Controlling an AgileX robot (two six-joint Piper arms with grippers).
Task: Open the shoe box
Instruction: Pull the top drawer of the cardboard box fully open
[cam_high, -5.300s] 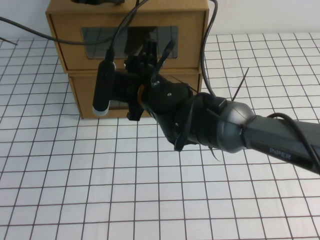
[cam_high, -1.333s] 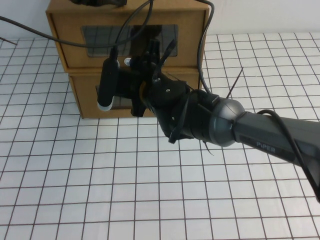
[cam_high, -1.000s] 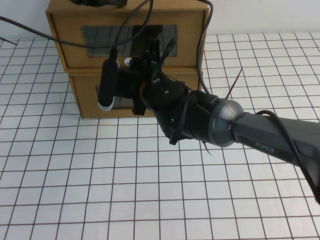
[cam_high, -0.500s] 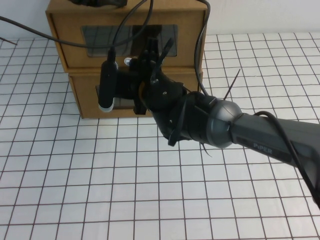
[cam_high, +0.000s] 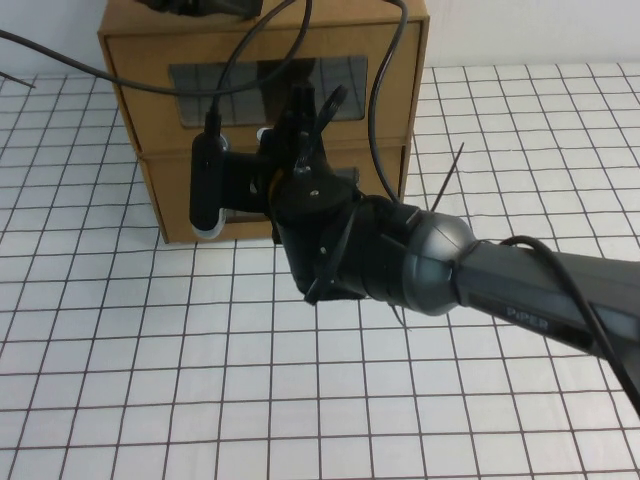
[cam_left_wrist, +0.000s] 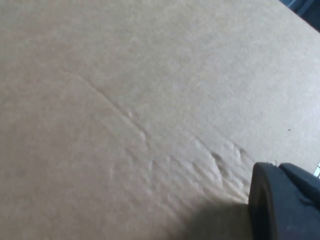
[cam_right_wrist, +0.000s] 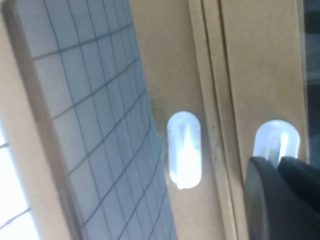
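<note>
Two brown cardboard shoe boxes are stacked at the back of the table, the upper box (cam_high: 390, 60) on the lower box (cam_high: 170, 200), each with a dark window in its front. My right gripper (cam_high: 304, 105) is pressed against the front of the upper box. In the right wrist view its jaws (cam_right_wrist: 280, 167) are shut on one of two pale oval plastic handles on the cardboard fronts. My left gripper (cam_high: 190, 6) rests on top of the upper box, and the left wrist view shows only box cardboard (cam_left_wrist: 125, 100) under the left gripper (cam_left_wrist: 285, 200).
The white gridded table (cam_high: 150, 380) spreads in front of the boxes. My right arm (cam_high: 420, 265) crosses from the right and hides part of both box fronts. Black cables (cam_high: 90, 70) loop over the upper box.
My right gripper's jaws have closed at the upper box's front. The upper box has shifted a little to the right and toward me, and the arm's wrist has drawn back slightly.
</note>
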